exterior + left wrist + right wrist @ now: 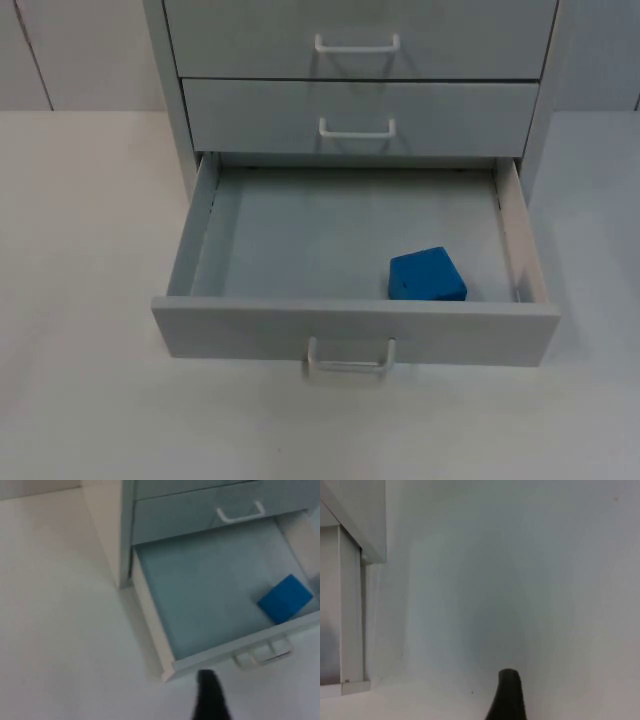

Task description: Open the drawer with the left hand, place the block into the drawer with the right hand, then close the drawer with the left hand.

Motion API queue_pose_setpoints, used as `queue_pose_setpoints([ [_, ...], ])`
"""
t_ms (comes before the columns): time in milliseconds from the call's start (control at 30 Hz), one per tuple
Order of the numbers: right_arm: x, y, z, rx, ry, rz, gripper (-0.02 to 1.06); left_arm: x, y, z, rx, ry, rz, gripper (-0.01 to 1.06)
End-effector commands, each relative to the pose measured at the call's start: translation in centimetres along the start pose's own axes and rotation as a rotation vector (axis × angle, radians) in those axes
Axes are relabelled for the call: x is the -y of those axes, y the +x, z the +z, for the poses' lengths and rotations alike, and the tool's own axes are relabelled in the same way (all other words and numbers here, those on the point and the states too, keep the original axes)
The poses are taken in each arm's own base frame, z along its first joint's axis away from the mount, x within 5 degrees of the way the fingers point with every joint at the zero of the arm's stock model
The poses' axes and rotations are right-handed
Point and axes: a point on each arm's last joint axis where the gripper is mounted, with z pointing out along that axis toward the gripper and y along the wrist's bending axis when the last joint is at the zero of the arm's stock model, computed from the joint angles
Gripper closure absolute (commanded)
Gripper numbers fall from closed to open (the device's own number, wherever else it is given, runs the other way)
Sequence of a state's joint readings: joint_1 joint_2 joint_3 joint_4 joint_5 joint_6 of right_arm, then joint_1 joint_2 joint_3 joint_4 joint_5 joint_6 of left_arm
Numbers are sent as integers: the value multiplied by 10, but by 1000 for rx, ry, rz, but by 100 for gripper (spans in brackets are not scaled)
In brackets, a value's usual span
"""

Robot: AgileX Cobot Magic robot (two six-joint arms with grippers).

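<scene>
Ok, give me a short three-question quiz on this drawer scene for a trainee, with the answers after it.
1. True or false: the small blue block lies inside the open bottom drawer of the grey cabinet.
2. Which corner of the drawer floor is the block nearest in the top view? A) front right B) back left C) back right
3. Fill in: the two drawers above the open one are ____.

Key: 1 true. 2 A. 3 closed.

The left tool's fingertip shows over the white table near the drawer's front; the right tool's fingertip shows over bare table beside the cabinet.
</scene>
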State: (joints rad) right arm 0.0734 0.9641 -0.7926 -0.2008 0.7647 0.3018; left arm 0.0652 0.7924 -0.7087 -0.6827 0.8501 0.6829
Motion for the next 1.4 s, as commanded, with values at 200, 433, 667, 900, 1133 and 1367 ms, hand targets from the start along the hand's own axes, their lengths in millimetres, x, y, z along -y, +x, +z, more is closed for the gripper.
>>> queue_pose_setpoints([
  [200,0,2,3,9,-4,-2,42,1,-3,36,-63,283,56,105],
  [433,0,3,3,7,-4,-2,42,16,-1,72,-196,393,127,105],
  [667,1,3,3,4,-3,-2,42,48,13,108,-334,312,277,105],
  [900,1,3,3,4,-2,-3,42,80,24,139,-316,269,444,105],
  [1133,1,3,3,5,1,-6,42,104,45,180,-293,253,720,105],
  [1367,1,3,3,6,3,-9,42,102,63,211,-320,231,833,105],
])
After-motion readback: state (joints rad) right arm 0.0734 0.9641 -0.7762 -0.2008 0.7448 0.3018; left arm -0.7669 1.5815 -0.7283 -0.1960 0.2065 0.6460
